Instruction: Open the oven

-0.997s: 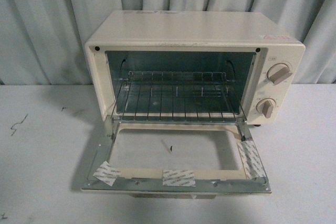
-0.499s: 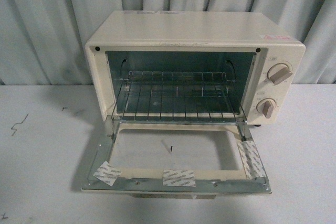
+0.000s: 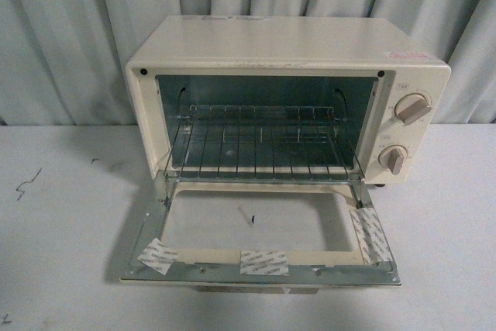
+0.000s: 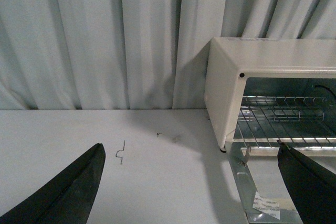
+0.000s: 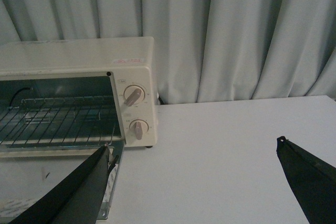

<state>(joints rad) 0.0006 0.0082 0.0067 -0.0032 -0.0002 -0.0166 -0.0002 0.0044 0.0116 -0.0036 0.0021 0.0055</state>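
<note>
cream-white boxy toaster oven [image 3: 287, 60]: glass drop-down door [image 3: 260, 234] flat, unchanged; task looks complete. my left claw [image 4: 191, 182] and right claw [image 5: 199, 182]: spread wide, empty.

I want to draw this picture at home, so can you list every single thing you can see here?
Cream-white boxy toaster oven: one, on the table, middle.
Glass-windowed drop-down door: one, silver-framed, folded flat open in front.
Silver wire rack: one, inside the oven.
Beige round knobs: two, stacked on the oven's right front.
Pale printed tape pieces: three, stuck on the door frame.
White table: one, with small dark marks.
Grey-blue pleated curtain: behind everything.
Left gripper: black fingers spread open, holding nothing.
Right gripper: black fingers spread open, holding nothing.
</note>
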